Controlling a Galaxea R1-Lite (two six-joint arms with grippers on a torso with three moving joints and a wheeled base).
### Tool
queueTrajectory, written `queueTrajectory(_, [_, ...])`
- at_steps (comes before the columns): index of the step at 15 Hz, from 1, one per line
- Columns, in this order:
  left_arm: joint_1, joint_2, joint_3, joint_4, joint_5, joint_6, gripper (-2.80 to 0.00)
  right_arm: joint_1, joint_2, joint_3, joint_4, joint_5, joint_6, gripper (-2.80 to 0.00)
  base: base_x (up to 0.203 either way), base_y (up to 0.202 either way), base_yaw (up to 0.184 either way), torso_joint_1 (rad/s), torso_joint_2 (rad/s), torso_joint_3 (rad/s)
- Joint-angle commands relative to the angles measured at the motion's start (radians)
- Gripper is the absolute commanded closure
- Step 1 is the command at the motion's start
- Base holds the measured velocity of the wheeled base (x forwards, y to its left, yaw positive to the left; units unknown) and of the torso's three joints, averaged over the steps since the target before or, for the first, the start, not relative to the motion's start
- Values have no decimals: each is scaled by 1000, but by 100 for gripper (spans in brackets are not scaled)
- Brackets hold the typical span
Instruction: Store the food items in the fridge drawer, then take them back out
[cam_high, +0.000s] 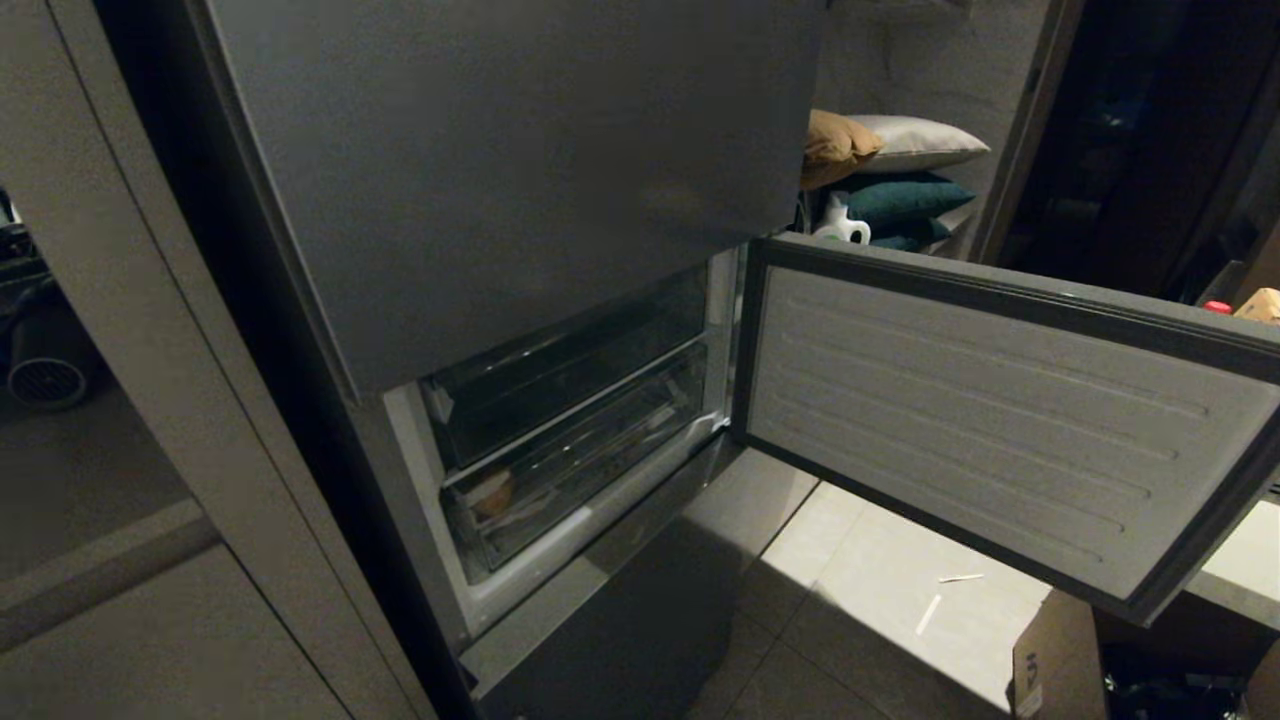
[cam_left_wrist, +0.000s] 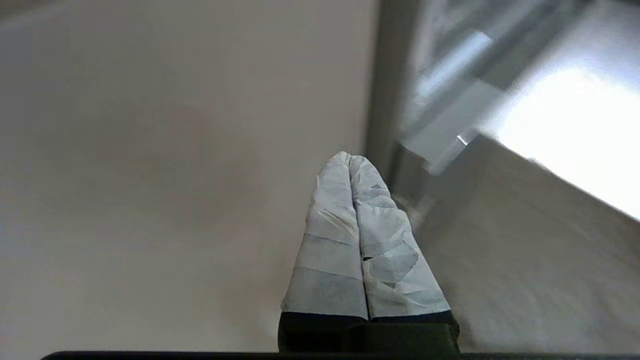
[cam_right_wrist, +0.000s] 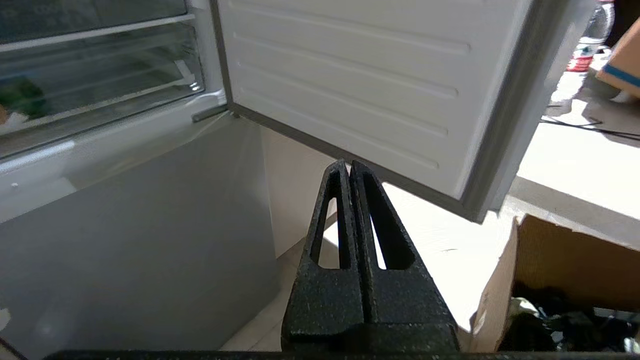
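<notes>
Inside closed fridge drawer, food item, clear of left claw.

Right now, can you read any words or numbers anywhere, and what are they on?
None can be read.
Cardboard box on the floor: a small dark mark on its side, too small to read.
Bottle past the open fridge door: a red label, too blurred to read.
White jug below the pillows: no readable label.
Fridge drawer: no writing visible.
</notes>
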Motion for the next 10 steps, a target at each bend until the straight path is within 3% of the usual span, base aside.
queueTrajectory(1, [39,-109,0,4,-44,16,0,0,-2,31,-1,0,0,0,0,0,0,-129,315,159])
queueTrajectory(3, [41,-246,17,16,-149,39,0,2,-2,31,-1,0,0,0,0,0,0,-135,321,170])
queueTrajectory(5, [43,-266,31,21,-189,46,0,2,-2,31,-2,0,0,0,0,0,0,-144,322,173])
queueTrajectory(10, [43,-262,33,21,-181,-8,0,2,-2,31,-3,0,0,0,0,0,0,-151,342,187])
